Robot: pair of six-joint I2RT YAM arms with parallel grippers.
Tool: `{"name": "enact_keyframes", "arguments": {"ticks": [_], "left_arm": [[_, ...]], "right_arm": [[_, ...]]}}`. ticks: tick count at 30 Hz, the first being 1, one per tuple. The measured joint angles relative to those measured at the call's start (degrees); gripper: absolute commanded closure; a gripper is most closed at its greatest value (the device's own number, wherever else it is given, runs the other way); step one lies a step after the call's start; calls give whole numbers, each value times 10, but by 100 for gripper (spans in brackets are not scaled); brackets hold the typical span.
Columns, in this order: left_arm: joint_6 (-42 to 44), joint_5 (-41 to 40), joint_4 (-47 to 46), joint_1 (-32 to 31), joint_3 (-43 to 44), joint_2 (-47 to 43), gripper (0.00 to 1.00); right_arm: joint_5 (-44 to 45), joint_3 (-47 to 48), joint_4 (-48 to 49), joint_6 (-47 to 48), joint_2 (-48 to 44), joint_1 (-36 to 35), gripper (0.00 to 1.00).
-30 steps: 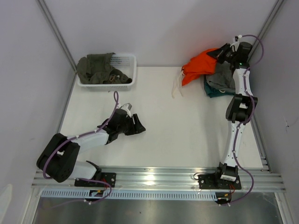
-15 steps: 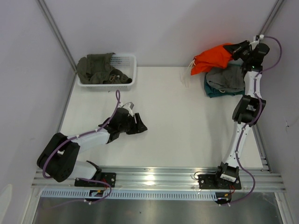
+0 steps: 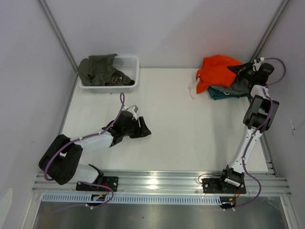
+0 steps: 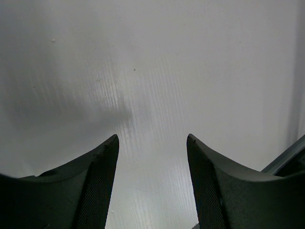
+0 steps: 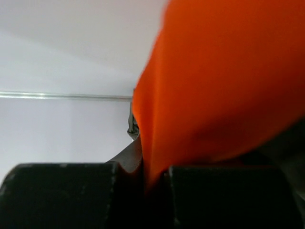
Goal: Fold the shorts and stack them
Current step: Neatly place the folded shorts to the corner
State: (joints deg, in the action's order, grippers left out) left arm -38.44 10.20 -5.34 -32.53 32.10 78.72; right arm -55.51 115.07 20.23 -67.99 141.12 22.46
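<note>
Pinches the orange shorts [image 5: 228, 81] in the right gripper [image 5: 143, 172], fingers closed on the cloth, the rest bunched just left of it over grey and teal garments [image 3: 228, 91]. Holds the left gripper [image 4: 152, 143] wide apart, empty, above the table [image 4: 143, 57].

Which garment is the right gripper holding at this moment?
The bright orange shorts: the right gripper is shut on their fabric. The grey and teal garments lie loose beneath them, and the olive-green garment sits in the basket.

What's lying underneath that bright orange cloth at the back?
A grey garment and a teal garment peek out beneath the orange shorts; how much lies under them is covered.
</note>
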Motion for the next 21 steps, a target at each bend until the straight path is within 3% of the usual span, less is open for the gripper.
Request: {"name": "enact_keyframes", "arguments": {"ticks": [2, 5, 9, 12, 17, 18, 20, 21], "left_arm": [[0, 0, 0, -3, 0, 0, 38], [0, 0, 2, -7, 2, 0, 37], [1, 0, 3, -10, 4, 0, 37], [1, 0, 4, -12, 4, 0, 37], [5, 0, 5, -15, 4, 0, 37], [6, 0, 7, -15, 4, 0, 38], [9, 0, 13, -15, 7, 0, 37], [10, -1, 16, -15, 8, 0, 37]], "right_arm": [[-5, -42, -30, 26, -11, 9, 94], [19, -35, -150, 110, -14, 21, 86], [64, 93, -371, 202, 1, 26, 85], [94, 203, -457, 243, 25, 24, 80], [118, 266, -495, 271, 45, 24, 80], [125, 271, -494, 275, 52, 24, 88], [137, 278, -487, 283, 66, 25, 93], [144, 279, -482, 285, 72, 25, 89]]}}
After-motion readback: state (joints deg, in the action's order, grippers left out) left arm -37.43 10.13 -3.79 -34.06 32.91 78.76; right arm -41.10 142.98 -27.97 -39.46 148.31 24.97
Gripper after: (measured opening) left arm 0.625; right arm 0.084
